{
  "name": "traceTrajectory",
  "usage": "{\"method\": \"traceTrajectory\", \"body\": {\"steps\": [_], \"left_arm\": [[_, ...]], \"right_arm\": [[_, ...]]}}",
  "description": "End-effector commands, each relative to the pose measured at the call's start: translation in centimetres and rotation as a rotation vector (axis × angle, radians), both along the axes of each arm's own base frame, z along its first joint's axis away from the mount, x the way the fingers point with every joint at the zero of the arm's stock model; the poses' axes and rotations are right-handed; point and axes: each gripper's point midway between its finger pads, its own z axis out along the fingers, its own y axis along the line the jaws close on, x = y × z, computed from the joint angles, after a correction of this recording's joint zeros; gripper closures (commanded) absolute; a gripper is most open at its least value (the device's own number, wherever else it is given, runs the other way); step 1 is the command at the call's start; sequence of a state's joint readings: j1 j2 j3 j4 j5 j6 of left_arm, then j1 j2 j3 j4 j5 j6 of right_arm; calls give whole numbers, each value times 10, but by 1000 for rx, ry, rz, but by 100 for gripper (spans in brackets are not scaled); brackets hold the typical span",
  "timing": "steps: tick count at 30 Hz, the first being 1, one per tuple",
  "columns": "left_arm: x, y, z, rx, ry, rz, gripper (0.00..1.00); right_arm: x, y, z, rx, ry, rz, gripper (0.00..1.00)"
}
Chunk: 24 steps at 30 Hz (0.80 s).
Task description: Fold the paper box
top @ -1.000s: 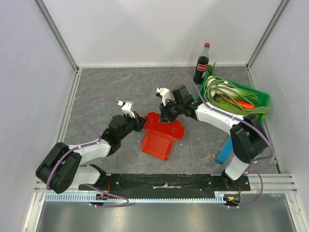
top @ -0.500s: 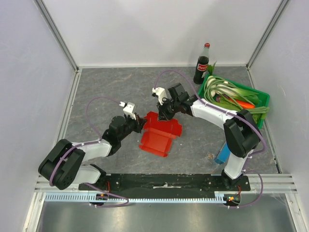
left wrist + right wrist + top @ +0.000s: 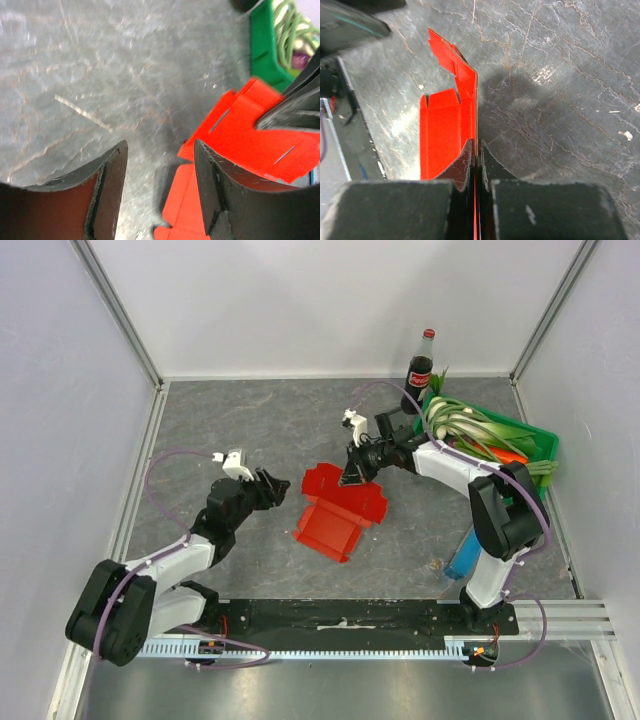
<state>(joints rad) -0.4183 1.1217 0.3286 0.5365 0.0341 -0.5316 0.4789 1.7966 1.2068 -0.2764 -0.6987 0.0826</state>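
Paper box point(image 3: 335, 510): mid-table, one flap held up.
Right gripper point(image 3: 476, 150) is clamped on the far flap. Left gripper point(image 3: 272, 485) has its jaws apart and empty, just left of the paper box, whose long axis we judge far-to-near. Green crate point(image 3: 540, 440), bottle point(image 3: 418, 370) and blue box point(image 3: 465, 550) sit well right. We see nothing in the way.

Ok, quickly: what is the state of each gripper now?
Left gripper: open, holding nothing.
Right gripper: closed on a flap of the paper box.
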Motion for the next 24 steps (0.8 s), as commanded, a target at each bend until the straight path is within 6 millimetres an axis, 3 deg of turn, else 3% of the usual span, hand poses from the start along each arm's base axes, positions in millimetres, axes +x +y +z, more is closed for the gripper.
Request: {"method": "traceTrajectory", "body": {"steps": [1, 6, 11, 15, 20, 24], "left_arm": [[-9, -6, -12, -136, 59, -29, 42], [-17, -29, -22, -169, 101, -168, 43], [-18, -54, -15, -246, 84, -302, 41], [-15, -56, -20, -248, 98, -306, 42], [-15, -52, -8, -220, 26, -307, 43], [-11, -46, -5, -157, -20, -290, 51]], "right_arm": [[1, 5, 26, 189, 55, -1, 100], [0, 4, 46, 292, 88, -43, 100], [-1, 7, 54, 343, 127, -62, 100], [0, 11, 65, 398, 135, -65, 100], [-7, 11, 65, 405, 154, -53, 100], [-7, 10, 65, 404, 151, -62, 100]]}}
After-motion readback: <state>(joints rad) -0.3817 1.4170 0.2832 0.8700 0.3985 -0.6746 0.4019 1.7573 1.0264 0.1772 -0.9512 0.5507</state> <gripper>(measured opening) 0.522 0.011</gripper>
